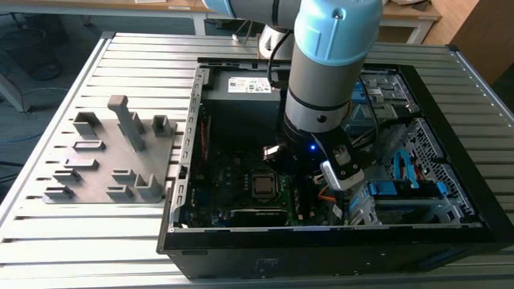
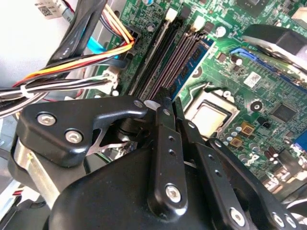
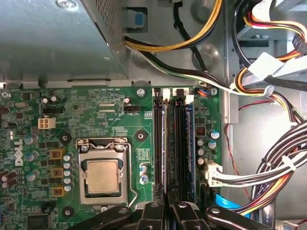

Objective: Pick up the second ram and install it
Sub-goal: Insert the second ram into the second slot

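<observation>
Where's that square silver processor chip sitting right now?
In the first wrist view, the processor chip sits in its socket on the green motherboard, beside the memory slots.

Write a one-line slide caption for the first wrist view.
Gripper poised over the memory slots beside the processor socket on the green motherboard, cable bundles alongside.

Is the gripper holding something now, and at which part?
Cannot be told: the gripper hangs over the memory slots, where a stick sits edge-on, but no grasp shows.
</observation>
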`<state>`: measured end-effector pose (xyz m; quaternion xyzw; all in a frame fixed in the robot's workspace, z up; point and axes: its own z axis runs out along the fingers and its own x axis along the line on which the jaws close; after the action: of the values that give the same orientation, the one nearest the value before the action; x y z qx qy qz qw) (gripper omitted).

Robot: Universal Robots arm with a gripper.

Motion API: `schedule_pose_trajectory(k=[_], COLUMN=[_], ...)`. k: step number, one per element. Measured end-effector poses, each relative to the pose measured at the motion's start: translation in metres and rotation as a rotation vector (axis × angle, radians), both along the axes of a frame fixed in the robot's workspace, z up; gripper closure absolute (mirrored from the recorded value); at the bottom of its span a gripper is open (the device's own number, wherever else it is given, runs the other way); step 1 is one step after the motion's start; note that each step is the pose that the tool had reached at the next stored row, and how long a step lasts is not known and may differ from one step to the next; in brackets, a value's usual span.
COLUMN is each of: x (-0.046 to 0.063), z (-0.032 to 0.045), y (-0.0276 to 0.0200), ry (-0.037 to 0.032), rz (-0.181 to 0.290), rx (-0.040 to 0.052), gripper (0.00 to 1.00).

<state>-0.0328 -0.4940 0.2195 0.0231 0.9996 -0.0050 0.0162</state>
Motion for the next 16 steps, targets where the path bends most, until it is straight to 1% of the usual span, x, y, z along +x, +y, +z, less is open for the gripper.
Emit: schedule_pose_trajectory(k=[5, 11, 16], x=[0.0027, 0.0028, 0.0028], z=[-0.0013, -0.0036, -0.0040], y=[0.0006, 0.0036, 0.0040], ry=[-0.0001, -0.0001, -0.0001], rz=[0.000, 0.000, 0.000], rx=[-0.0017, -0.0081, -0.0116], gripper=[0.86, 0.86, 0.86])
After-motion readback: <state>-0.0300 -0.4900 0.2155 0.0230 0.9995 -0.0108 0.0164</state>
